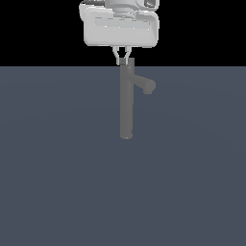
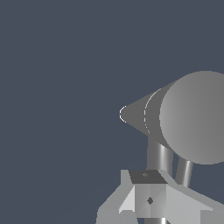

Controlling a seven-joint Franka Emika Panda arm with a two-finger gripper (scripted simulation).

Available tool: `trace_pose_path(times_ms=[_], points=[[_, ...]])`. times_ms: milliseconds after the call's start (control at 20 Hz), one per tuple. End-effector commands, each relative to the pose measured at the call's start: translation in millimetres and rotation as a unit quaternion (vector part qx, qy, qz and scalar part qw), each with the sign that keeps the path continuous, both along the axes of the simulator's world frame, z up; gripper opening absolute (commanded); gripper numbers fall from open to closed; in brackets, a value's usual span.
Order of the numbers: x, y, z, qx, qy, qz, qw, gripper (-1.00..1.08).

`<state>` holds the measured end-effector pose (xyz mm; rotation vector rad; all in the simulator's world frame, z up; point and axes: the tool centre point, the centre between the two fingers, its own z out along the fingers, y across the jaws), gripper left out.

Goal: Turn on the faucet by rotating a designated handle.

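**benchwatcher:** Right beside the jaws, pretty much touching them, sits the top of the faucet. The gripper hangs straight down beside it, fingertips pinched in toward each other just below the level of the cap's top. My guess is it's parked there because the handle pokes out of that cap, so coming from above gets the fingers level with it.

**sim_lurker:** Can you actually see the handle though? From the exterior view I only get the column and the spout branching off to that view's right, below the jaws.

**benchwatcher:** Not from there. In the wrist view there are thin light rods next to the big round cap, and one looks like the handle, running toward the finger. Can't swear which is which.

**sim_lurker:** So are the jaws clamped on it?

**benchwatcher:** Honestly can't tell. They look nearly closed, but whether something is between them is hidden. If they're beside the rod rather than around it, a sideways push would turn it anyway, I reckon.

**sim_lurker:** Faucet itself stands upright on the floor, nothing else nearby.
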<state>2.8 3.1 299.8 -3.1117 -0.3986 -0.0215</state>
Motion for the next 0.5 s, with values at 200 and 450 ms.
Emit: trace_pose_path(times_ms=[200, 450], points=[[5, -20, 0, -0.001, 0.002, -0.006, 1.0000, -1.00], [15, -48, 0, -0.002, 0.004, -0.016, 0.9999, -1.00]])
